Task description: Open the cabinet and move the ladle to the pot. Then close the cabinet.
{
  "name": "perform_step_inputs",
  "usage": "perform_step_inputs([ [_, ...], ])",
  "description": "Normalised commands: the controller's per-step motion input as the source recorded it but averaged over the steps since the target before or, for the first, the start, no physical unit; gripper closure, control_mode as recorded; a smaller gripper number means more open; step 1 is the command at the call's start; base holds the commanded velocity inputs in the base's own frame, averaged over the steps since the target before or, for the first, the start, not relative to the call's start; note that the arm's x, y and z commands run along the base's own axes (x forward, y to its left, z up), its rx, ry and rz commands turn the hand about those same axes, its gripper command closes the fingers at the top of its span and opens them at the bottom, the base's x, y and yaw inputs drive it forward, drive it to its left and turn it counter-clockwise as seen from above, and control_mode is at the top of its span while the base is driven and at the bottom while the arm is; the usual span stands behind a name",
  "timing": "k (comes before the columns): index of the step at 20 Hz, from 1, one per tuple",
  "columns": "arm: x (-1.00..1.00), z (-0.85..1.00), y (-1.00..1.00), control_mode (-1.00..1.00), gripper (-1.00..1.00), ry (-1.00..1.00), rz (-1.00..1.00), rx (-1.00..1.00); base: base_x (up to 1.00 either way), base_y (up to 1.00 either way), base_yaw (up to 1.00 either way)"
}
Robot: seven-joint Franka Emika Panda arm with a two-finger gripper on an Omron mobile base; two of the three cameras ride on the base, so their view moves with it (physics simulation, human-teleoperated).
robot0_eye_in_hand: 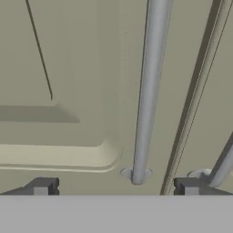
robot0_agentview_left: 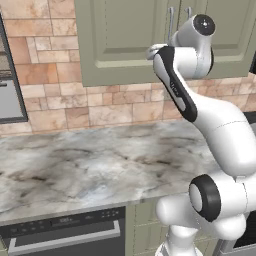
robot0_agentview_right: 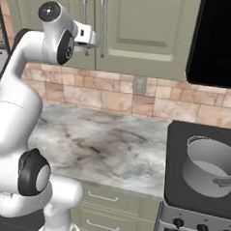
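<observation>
Nearest the cameras, a white robot arm with dark joints (robot0_agentview_right: 21, 107) rises over a grey-veined marble counter (robot0_agentview_left: 85, 165), and to its right a round grey steel saucepan with a short side handle (robot0_agentview_right: 206, 166) sits on a black stovetop (robot0_agentview_right: 176, 189). The arm's two-finger gripper (robot0_eye_in_hand: 116, 186) is spread wide, holding nothing, its dark fingertips (robot0_eye_in_hand: 42, 185) straddling the lower end of a long silver bar handle (robot0_eye_in_hand: 148, 91). Behind it, the sage-green wall cabinet with raised-panel doors (robot0_agentview_right: 142, 27) hangs shut above a tan brick backsplash (robot0_agentview_left: 100, 107).
</observation>
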Motion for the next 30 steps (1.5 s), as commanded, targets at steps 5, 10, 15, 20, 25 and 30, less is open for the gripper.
perform_step_inputs([
  [5, 0.19, 0.0, 0.0, -1.0, -1.0, -0.06, 0.0, 0.0, 0.0, 0.0, 0.0],
  [10, 0.1, 0.0, 0.0, -1.0, -1.0, -0.06, 0.0, 0.0, 0.0, 0.0, 0.0],
  [15, 0.2, 0.0, 0.0, -1.0, -1.0, -0.06, 0.0, 0.0, 0.0, 0.0, 0.0],
  [20, 0.19, 0.0, 0.0, -1.0, -1.0, -0.02, 0.0, 0.0, 0.0, 0.0, 0.0],
  [25, 0.29, 0.0, 0.0, -1.0, -1.0, 0.0, 0.0, 0.02, 0.0, 0.0, 0.0],
  [30, 0.35, 0.0, 0.0, -1.0, -1.0, 0.0, 0.0, 0.02, 0.0, 0.0, 0.0],
])
